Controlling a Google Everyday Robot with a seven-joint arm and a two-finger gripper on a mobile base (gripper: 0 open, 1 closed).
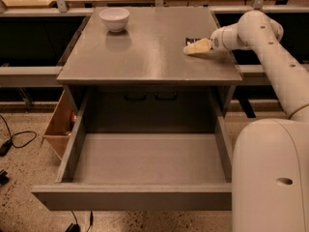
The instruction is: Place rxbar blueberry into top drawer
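The rxbar blueberry [191, 40] lies on the grey tabletop [145, 57], towards its right rear corner, well apart from the open top drawer [130, 198] below. Only a dark sliver of its wrapper shows. The rest is hidden behind the gripper [195, 47], and any print on the wrapper is too small to read.

The gripper sits low on the tabletop at the bar's near edge, its cream tip pointing left. It is open, not clamped on the bar; whether it is touching it, I cannot tell. The white arm [285, 66] reaches in from the right, and the robot's rounded white body [270, 178] fills the lower right corner, cut off by the frame edges.

A white bowl [114, 18] stands at the left rear of the tabletop, well apart from the bar, and it bears no mark that I can read.

The top drawer is pulled fully out towards the camera, and its plain grey floor and flat front panel are in view. In the shadow behind it, under the tabletop, two dark shapes [150, 96] sit side by side (handles or slots, hard to say).

To the left of the cabinet a tan wooden box [59, 124] is partly hidden by the drawer's side wall. Something reddish inside it cannot be made out. A dark cable [17, 139] loops on the speckled floor at the left edge.
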